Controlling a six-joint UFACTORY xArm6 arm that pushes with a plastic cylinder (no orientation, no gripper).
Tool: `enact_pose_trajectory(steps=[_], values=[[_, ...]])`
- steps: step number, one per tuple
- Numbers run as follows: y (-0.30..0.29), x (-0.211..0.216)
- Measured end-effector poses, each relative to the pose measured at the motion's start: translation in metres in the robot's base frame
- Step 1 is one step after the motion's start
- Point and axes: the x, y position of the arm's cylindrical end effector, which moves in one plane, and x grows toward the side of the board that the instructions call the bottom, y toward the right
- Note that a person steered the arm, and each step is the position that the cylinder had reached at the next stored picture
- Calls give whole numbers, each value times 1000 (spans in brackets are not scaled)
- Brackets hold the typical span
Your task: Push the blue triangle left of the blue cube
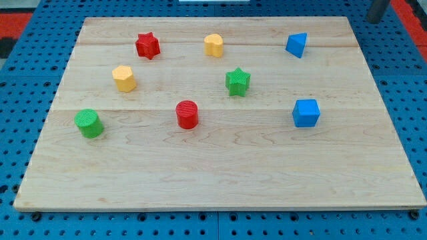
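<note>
Pale wooden desk point(220, 180) lies on a blue pegboard point(20, 87), and I count eight blocks on it: two blue, two red, two yellow, two green. The blue triangle point(297, 45) sits near the view's top right, and the blue cube point(306, 113) lies below it, toward the view's bottom, well apart. Left of the cube stand a green star point(237, 81) and a red cylinder point(187, 114); bare wood lies just beside the cube on its left. Further left are a yellow block point(213, 45), a red star point(147, 45), another yellow block point(124, 78) and a green cylinder point(88, 123). A dark rod point(378, 10) shows at the view's top right corner; I cannot see my tip, so I cannot tell the tool's state.
</note>
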Motion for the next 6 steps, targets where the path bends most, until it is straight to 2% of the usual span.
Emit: enact_pose_trajectory(steps=[1,2,3,4,6], values=[[0,0],[-36,0],[-107,2],[-128,49],[-164,71]])
